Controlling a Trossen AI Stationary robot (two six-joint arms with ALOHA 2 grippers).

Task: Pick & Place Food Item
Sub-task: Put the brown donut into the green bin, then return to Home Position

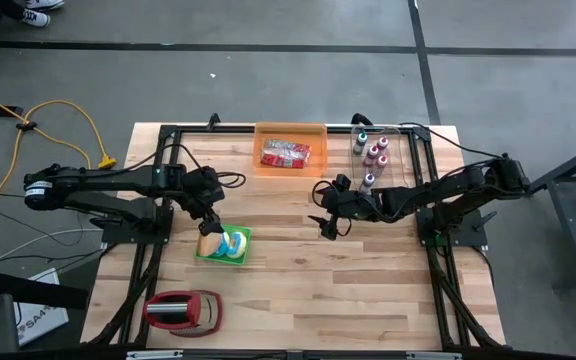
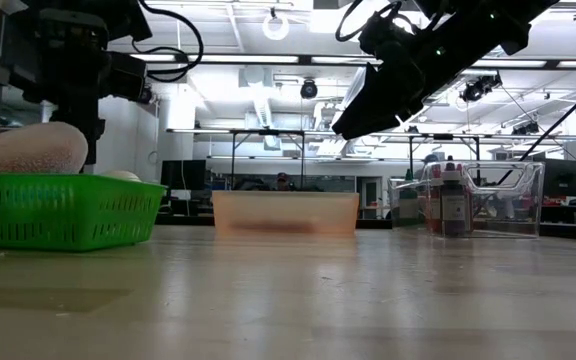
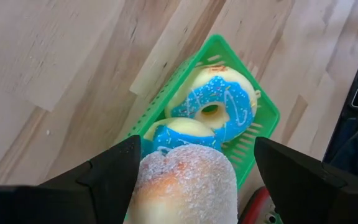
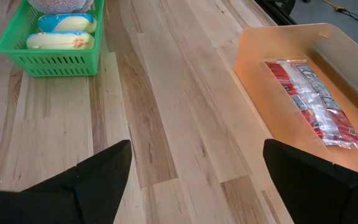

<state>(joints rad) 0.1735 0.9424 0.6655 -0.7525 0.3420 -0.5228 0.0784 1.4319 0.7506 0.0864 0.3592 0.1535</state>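
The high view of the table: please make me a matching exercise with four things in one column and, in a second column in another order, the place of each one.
Things:
1. sugared bun
2. red snack packet
3. small bottles
4. red and silver object

Places:
A. in the clear bin at the far right of the table
B. on the near left part of the table
C. in the orange tray at the far edge
D. on the green basket, beside the blue-iced donuts

Pairs: 1-D, 2-C, 3-A, 4-B
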